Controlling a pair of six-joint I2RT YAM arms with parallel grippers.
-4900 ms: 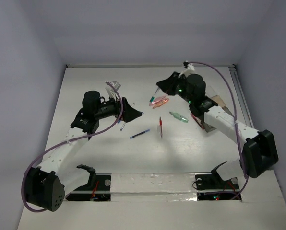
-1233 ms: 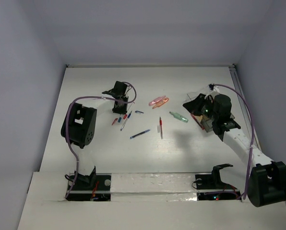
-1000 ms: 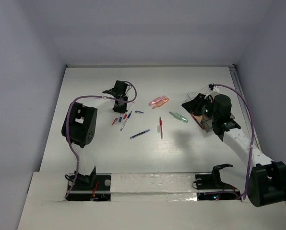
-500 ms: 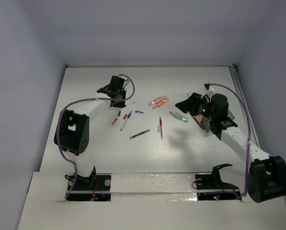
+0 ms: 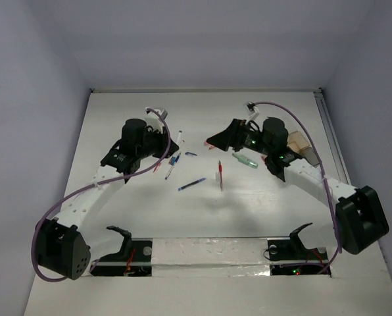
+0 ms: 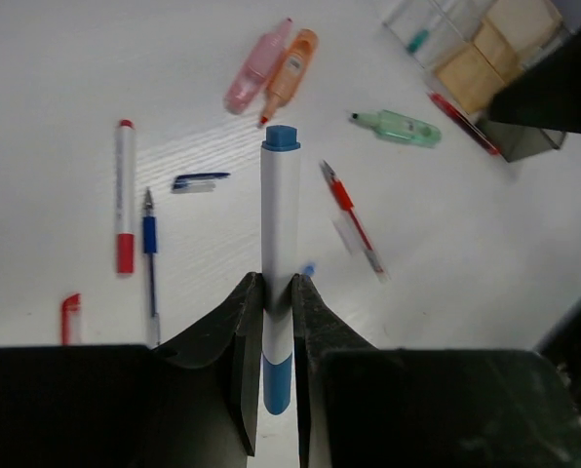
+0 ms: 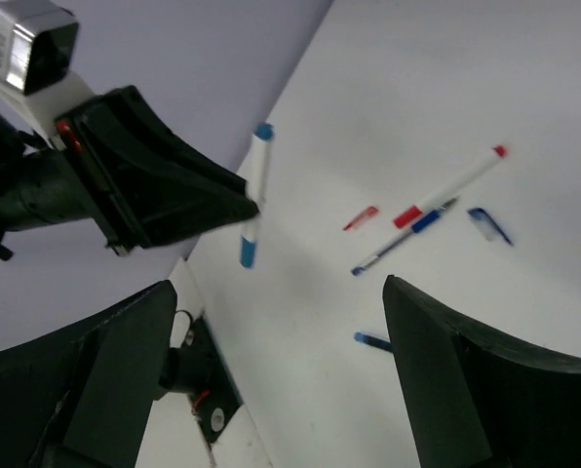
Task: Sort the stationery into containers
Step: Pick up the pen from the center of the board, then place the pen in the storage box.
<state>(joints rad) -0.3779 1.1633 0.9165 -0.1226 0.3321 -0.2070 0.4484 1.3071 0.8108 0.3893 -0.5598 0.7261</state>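
- The left end effector [image 6: 276, 285] is clenched on a white marker [image 6: 280, 205] with blue ends. It grips low on the barrel, so most of the marker sticks out past the fingers.
- A second ago it was down among the pens toward the left edge of the bench [image 5: 262, 210]. Now it is raised and turned toward the right arm.
- The right end effector [image 7: 281, 288] has spread wide and is released, with nothing between its jaws. It has left the containers [image 6: 485, 54] by the right edge and swung to mid-bench, facing the marker.
- This looks like a handover being set up, since the containers lie on the right arm's side. The marker is in the air, well apart from the right fingers.
- Unsorted on the bench: a red pen [image 5: 220, 175], a blue pen [image 5: 192, 184] and a green marker [image 5: 245, 160] in the middle. The highlighters [image 6: 271, 63] lie nearer the far edge. Loose pens [image 6: 150, 263] and caps [image 6: 200, 180] lie toward the left edge.
- A teal item [image 6: 417, 41] already lies in a clear compartment.
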